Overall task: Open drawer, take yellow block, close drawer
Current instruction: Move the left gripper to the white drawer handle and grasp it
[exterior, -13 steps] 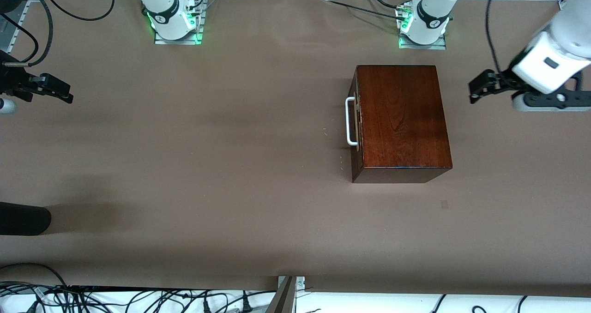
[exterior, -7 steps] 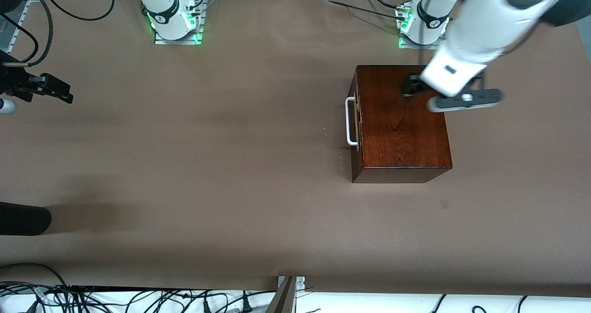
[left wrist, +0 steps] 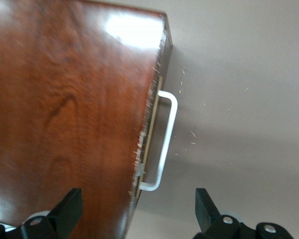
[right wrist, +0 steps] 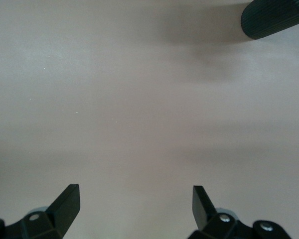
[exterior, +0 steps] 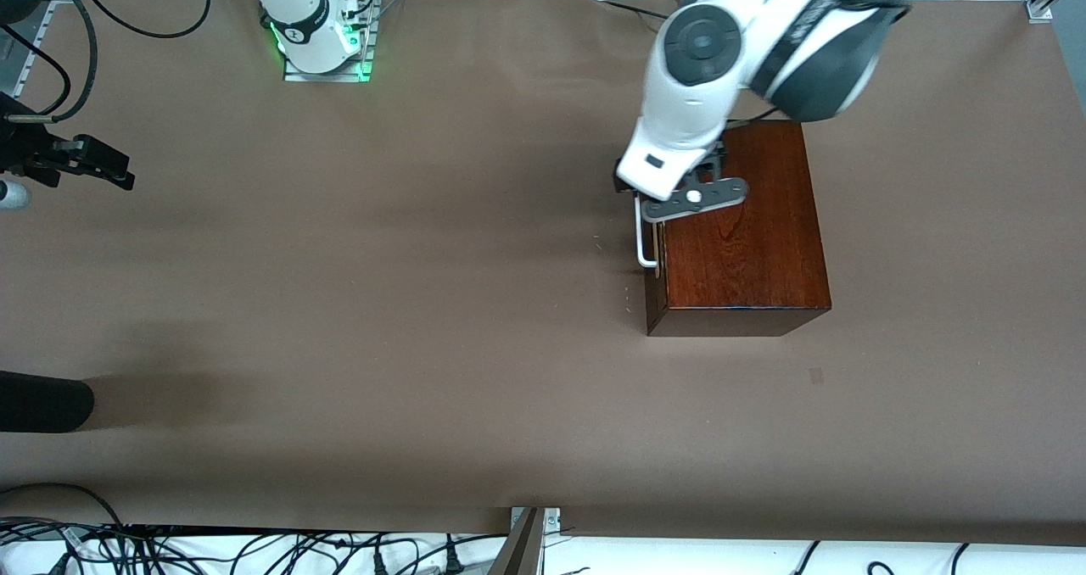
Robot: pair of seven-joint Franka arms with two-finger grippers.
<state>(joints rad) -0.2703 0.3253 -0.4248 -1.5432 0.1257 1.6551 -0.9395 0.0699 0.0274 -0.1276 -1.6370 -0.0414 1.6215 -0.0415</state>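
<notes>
Left gripper (left wrist: 134, 214): fingers spread wide with nothing between them, hanging over the handle end of the box, at the corner nearest its own arm's base; the wrist view shows one finger over the wooden top and the other over bare table, so the bar falls in the gap between them.
Why there: I judge it is lining up to drop astride the handle and pull, the first step of the task.
Handle (exterior: 642, 234): white metal bar, standing off the drawer front, facing the right arm's end of the table; nothing touches it.
Drawer (left wrist: 150, 127): shut, its front flush with the box, only a thin pale seam showing beside the bar.
Box (exterior: 747, 253): glossy mahogany, sitting toward the left arm's end of the table, partly covered from above by the left arm.
Yellow block: not visible anywhere; presumably inside the closed drawer, though I cannot confirm that.
Right gripper (right wrist: 134, 211): wide open and empty, waiting over bare table at its own end, well apart from the box.
Dark ribbed cylinder (exterior: 42, 401): lies at the table edge at the right arm's end, clear of everything.
In the way: open table lies in front of the drawer, so nothing blocks its travel outward.
</notes>
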